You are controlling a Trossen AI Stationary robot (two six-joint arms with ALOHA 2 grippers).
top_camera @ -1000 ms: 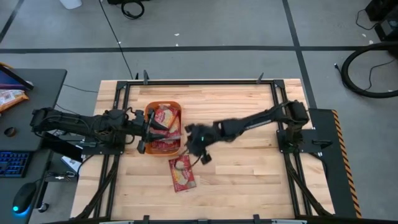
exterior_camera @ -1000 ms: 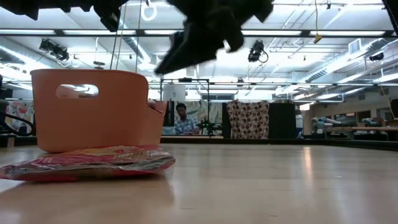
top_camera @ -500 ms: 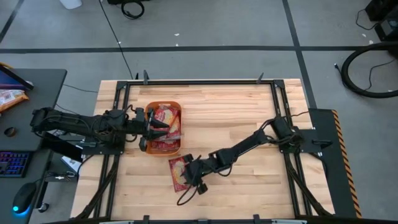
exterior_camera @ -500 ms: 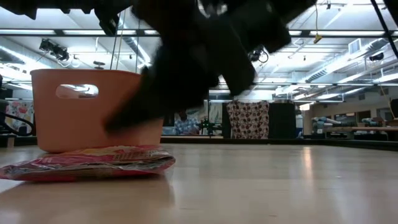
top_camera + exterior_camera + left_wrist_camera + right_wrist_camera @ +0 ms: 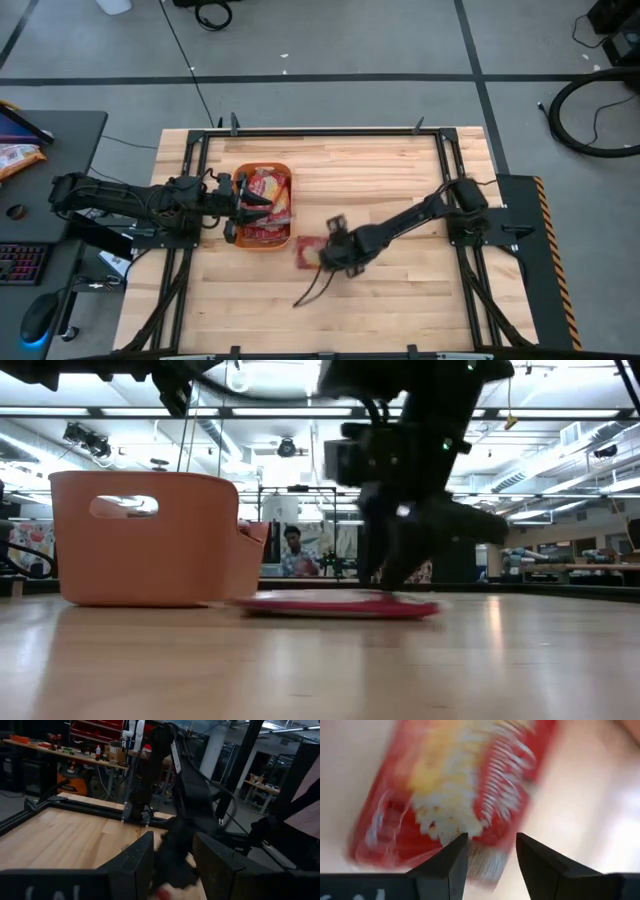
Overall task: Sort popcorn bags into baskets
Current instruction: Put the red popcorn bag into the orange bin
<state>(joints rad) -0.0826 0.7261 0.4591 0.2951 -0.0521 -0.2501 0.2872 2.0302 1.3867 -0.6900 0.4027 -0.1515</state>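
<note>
The orange basket (image 5: 262,167) stands left of the table's middle with several red popcorn bags (image 5: 271,190) in it; it also shows in the low view (image 5: 150,540). One more red popcorn bag (image 5: 307,254) lies flat and low just right of the basket's near corner, and shows in the low view (image 5: 335,605). My right gripper (image 5: 326,254) is at this bag's right edge, open. My left gripper (image 5: 246,207) hovers open over the basket's left side. My right gripper has the loose bag's edge (image 5: 487,851) between its two fingers, the edge facing the table's right side. The fingers come from the right, slanting down. The bag lies level and low at the table (image 5: 300,606); whether it is lifted clear I cannot tell.
Bare wooden table (image 5: 400,190) stretches to the right of the basket and toward the near edge (image 5: 330,320). Black frame rails (image 5: 320,131) run along the table's sides. A loose cable (image 5: 312,290) trails from my right arm over the table.
My right gripper has come down toward the near edge onto the loose bag, then gone back toward the far edge and the right. The bag has gone from in front of the basket to beside its near right corner, and has turned about.
</note>
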